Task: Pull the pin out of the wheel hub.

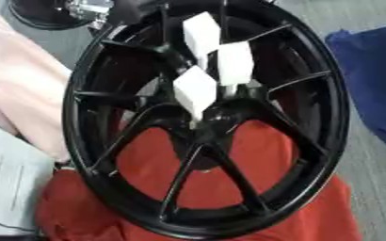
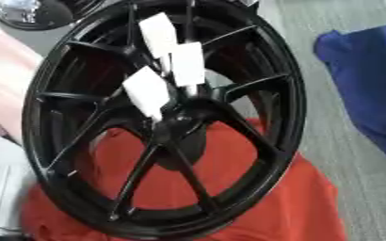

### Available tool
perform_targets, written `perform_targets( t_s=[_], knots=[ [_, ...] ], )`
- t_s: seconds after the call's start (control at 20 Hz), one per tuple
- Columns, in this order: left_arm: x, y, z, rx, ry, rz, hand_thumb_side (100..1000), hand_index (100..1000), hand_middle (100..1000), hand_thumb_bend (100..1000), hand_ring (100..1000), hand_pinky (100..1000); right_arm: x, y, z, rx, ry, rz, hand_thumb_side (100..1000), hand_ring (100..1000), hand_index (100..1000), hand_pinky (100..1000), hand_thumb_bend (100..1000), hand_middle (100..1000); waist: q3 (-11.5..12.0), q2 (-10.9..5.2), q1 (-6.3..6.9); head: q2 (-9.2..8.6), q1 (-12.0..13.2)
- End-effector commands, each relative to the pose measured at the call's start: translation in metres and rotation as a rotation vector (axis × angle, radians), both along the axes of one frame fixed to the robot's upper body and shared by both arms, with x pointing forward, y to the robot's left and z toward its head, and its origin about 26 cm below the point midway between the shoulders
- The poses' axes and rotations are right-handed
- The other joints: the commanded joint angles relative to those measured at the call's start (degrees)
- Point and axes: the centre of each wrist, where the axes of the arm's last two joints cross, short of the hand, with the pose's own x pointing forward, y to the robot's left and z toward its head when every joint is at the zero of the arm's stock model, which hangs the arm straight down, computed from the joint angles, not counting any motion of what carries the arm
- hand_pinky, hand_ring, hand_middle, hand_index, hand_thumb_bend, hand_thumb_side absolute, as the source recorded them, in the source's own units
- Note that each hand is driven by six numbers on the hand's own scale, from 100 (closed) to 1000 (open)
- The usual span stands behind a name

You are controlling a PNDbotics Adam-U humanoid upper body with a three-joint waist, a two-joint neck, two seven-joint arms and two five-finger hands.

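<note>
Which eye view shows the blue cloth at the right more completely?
The right eye view: the blue cloth shows more of its width beside the black wheel. The left eye view shows a narrower strip, cut by the picture's edge.

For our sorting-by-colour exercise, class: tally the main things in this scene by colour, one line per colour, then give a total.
Black: 1, the wheel hub
White: 3, the white blocks at the hub's centre
Red: 1, the red cloth under the wheel
Blue: 1, the blue cloth at the right
Total: 6

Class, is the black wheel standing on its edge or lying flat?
Lying flat: the wheel faces the camera, red cloth visible through its spokes.
</note>
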Motion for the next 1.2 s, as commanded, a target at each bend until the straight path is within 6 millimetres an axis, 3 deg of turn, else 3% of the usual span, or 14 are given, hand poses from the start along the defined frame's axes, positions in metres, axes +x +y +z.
perform_targets(
  t_s=[0.05, 0.3, 0.65, 1.2],
  knots=[
    [-0.006, 0.007, 0.015, 0.048, -0.063, -0.002, 474, 845, 760, 590, 786, 822, -0.002, 0.002, 0.014, -0.033, -0.025, 0.013, 419, 712, 789, 859, 100, 643, -1.2, -1.27, 0.41, -0.99, 0.6],
    [-0.013, 0.011, 0.014, 0.15, -0.087, -0.049, 380, 849, 764, 608, 796, 833, -0.002, 0.002, 0.014, -0.038, -0.022, 0.014, 423, 711, 788, 859, 100, 642, -2.8, -0.95, 1.21, -0.56, 2.3],
    [-0.009, 0.013, 0.02, 0.225, -0.048, -0.055, 372, 878, 793, 640, 834, 850, -0.001, 0.003, 0.016, -0.047, -0.028, 0.017, 424, 712, 787, 858, 100, 642, -2.7, 0.06, 1.13, -1.53, 3.6],
    [-0.014, -0.001, 0.033, 0.224, -0.154, -0.1, 138, 842, 756, 591, 801, 840, 0.0, 0.004, 0.013, -0.055, -0.016, 0.02, 436, 711, 786, 858, 100, 640, -2.8, 0.45, 1.0, -3.38, 3.8]
  ],
)
